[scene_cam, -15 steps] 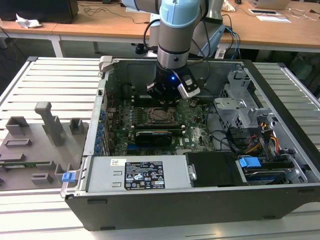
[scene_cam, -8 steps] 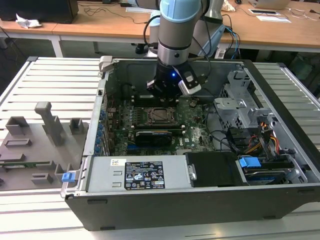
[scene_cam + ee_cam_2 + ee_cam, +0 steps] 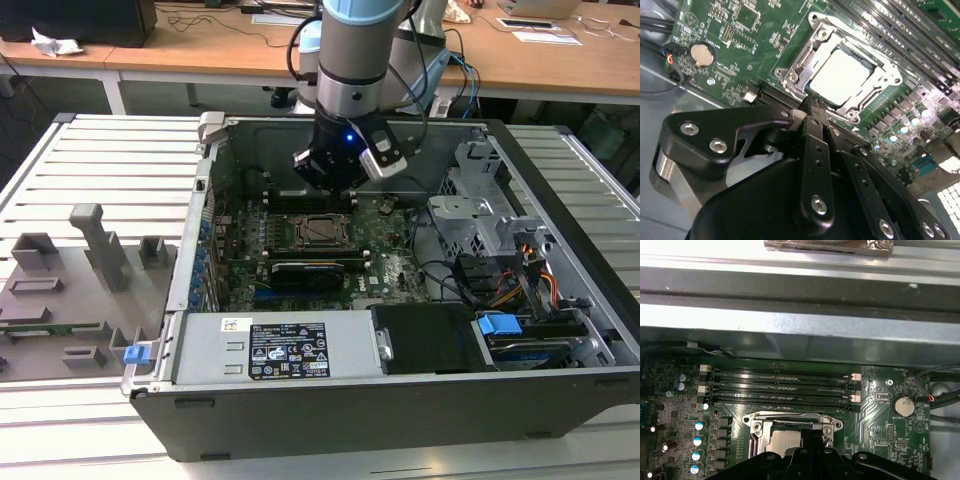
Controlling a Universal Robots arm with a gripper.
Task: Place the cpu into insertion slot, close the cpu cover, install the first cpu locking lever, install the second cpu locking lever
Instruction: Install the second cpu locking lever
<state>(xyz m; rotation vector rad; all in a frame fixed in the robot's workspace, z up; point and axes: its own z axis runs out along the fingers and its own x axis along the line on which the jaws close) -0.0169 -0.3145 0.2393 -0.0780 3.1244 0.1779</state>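
Note:
The cpu (image 3: 840, 75) lies flat in the socket on the green motherboard (image 3: 740, 60), its pale silver top showing. The cpu cover (image 3: 799, 61), a silvery frame, lies down around it. My gripper (image 3: 812, 103) hovers just off one edge of the socket, its black fingers closed together with nothing between them. In the first wrist view the cpu (image 3: 785, 442) and the cpu cover (image 3: 790, 418) sit just past the gripper (image 3: 812, 441). In the exterior view the gripper (image 3: 330, 185) hangs inside the open computer case just behind the socket with the cpu (image 3: 322, 230). How the locking levers stand I cannot tell.
A long black card (image 3: 315, 270) lies in front of the socket. Memory slots (image 3: 780, 385) run beside it, below the case wall (image 3: 800, 325). Drive cage (image 3: 480, 210) and cables (image 3: 520, 280) fill the exterior view's right. A grey fixture tray (image 3: 70, 290) sits at its left.

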